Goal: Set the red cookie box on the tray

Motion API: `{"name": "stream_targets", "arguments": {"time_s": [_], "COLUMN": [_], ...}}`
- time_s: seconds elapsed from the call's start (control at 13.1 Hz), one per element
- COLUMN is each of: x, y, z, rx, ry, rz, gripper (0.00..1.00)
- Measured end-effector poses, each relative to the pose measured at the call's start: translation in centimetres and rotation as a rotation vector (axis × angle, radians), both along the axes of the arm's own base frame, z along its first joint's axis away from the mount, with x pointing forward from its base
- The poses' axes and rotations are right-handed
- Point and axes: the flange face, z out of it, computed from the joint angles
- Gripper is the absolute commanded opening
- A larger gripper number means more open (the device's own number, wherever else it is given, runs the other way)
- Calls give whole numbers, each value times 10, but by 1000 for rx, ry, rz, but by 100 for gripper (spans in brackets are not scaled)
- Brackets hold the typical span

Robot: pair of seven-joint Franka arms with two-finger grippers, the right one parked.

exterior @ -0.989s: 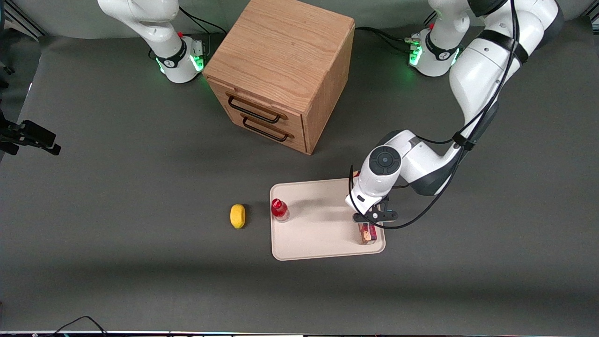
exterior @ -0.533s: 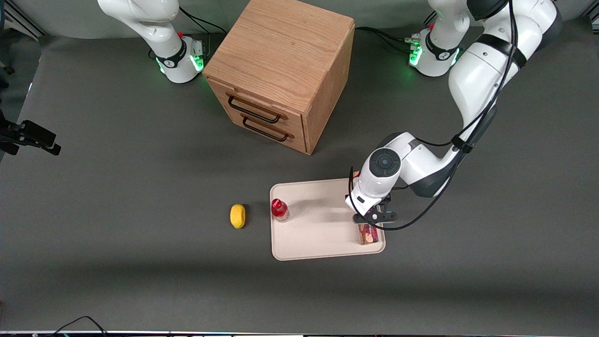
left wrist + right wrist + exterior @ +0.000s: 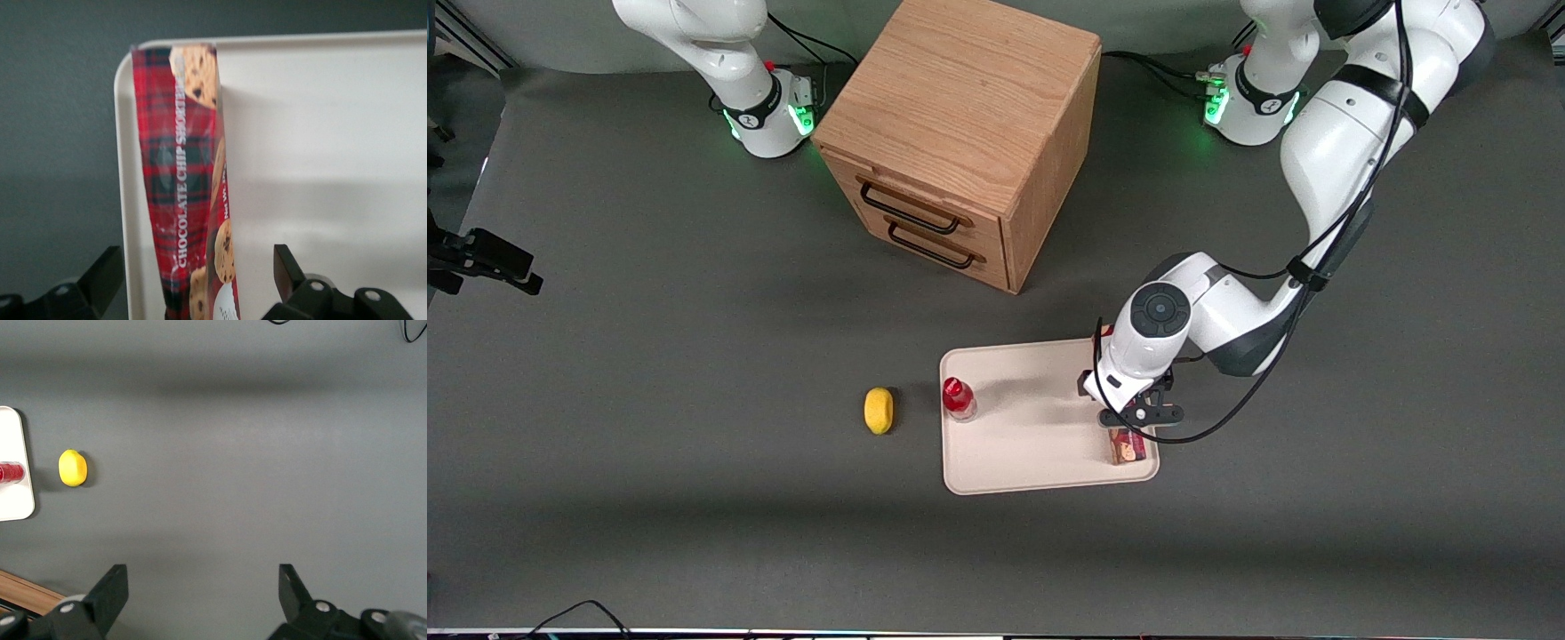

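Observation:
The red cookie box (image 3: 1128,447) lies on the tray (image 3: 1032,449), along the tray's short rim toward the working arm's end. In the left wrist view the red cookie box (image 3: 179,180) shows a red tartan side and cookie pictures, resting just inside the rim of the tray (image 3: 333,133). My gripper (image 3: 1130,425) hangs over about the middle of the box. The gripper (image 3: 197,267) is open: its two black fingers stand wide on either side of the box with gaps to both.
A small red-capped bottle (image 3: 959,398) stands on the tray's corner toward the parked arm's end. A yellow lemon (image 3: 879,410) lies on the grey mat beside that corner. The wooden drawer cabinet (image 3: 960,133) stands farther from the front camera.
The gripper has barely shifted over the tray. The box sits slightly lower and flatter against the tray than a second ago.

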Motion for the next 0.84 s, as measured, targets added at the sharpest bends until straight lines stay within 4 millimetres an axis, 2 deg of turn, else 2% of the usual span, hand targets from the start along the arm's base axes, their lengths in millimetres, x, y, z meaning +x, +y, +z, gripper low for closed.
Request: {"name": "stream_targets", "arguments": {"time_s": [0.15, 0.3, 0.38, 0.53, 0.76, 0.84], "x": [7, 11, 11, 6, -21, -29], "y": [5, 13, 21, 48, 95, 116], "z": [19, 57, 84, 149, 252, 281], "rx": [22, 56, 53, 37, 115, 123], "ry": [-10, -3, 26, 85, 146, 162], "rz": [2, -51, -57, -49, -75, -73], "gripper": [100, 100, 100, 100, 100, 100]}}
